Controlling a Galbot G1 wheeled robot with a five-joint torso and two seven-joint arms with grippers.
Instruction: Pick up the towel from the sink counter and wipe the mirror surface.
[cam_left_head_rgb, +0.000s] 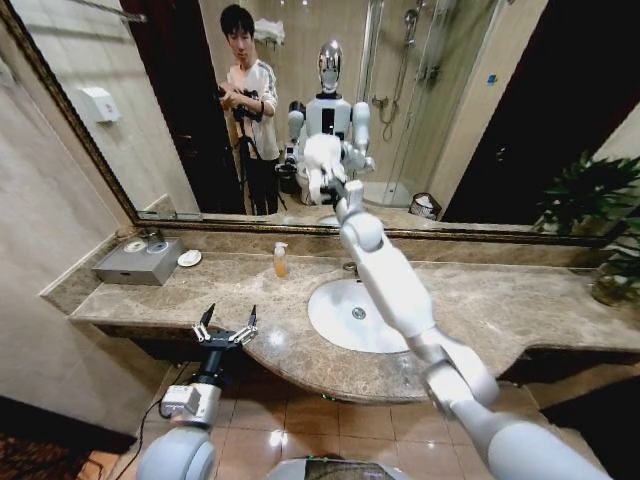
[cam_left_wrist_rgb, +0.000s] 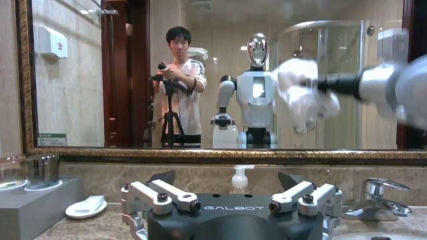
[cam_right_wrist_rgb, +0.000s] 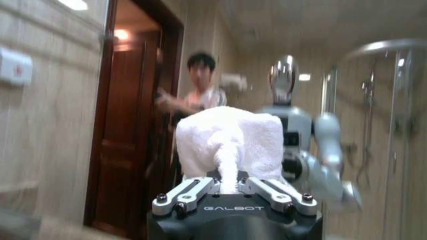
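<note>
Pressing the towel (cam_left_head_rgb: 322, 160) against the mirror (cam_left_head_rgb: 480, 110), right gripper (cam_left_head_rgb: 330, 186) clamped

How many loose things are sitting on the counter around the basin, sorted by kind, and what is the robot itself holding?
Soap bottle: 1
Soap dish: 1
Grey tray with glasses: 1
Potted plant: 1
Towel, shut in the right gripper up against the mirror: 1
Total: 5, with 4 on the sink counter. The left gripper hangs open at the counter's front edge, holding nothing.

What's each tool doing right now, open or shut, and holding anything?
Left tool: open, holding nothing, over the front edge of the sink counter.
Right tool: shut on the towel, raised in front of the mirror.
</note>
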